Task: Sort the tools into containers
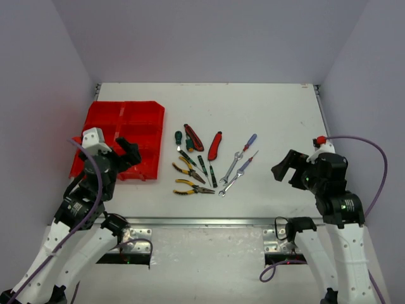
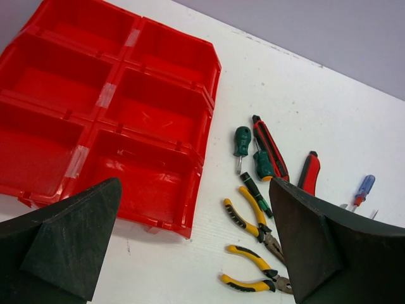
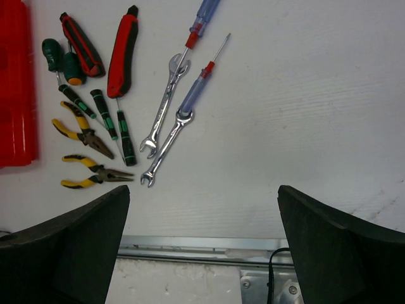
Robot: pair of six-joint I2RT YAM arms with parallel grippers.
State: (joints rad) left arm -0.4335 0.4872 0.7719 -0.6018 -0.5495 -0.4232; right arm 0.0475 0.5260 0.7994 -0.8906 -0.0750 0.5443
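Note:
The red tray (image 1: 142,117) lies at the left of the table, its compartments empty; the left wrist view shows it too (image 2: 152,107). The tools lie in a loose group mid-table: two yellow-black pliers (image 1: 188,169), green screwdrivers (image 1: 179,139), two red knives (image 1: 215,145), two silver wrenches (image 1: 231,168) and two thin blue-red screwdrivers (image 1: 250,141). My left gripper (image 1: 131,154) is open and empty above the tray's near right corner, left of the pliers (image 2: 253,218). My right gripper (image 1: 288,168) is open and empty right of the wrenches (image 3: 166,111), near the table's front edge.
A metal rail (image 1: 202,221) runs along the table's front edge, with both arm bases below it. Grey walls close in the table at the left, back and right. A cable (image 1: 373,164) loops off the right arm.

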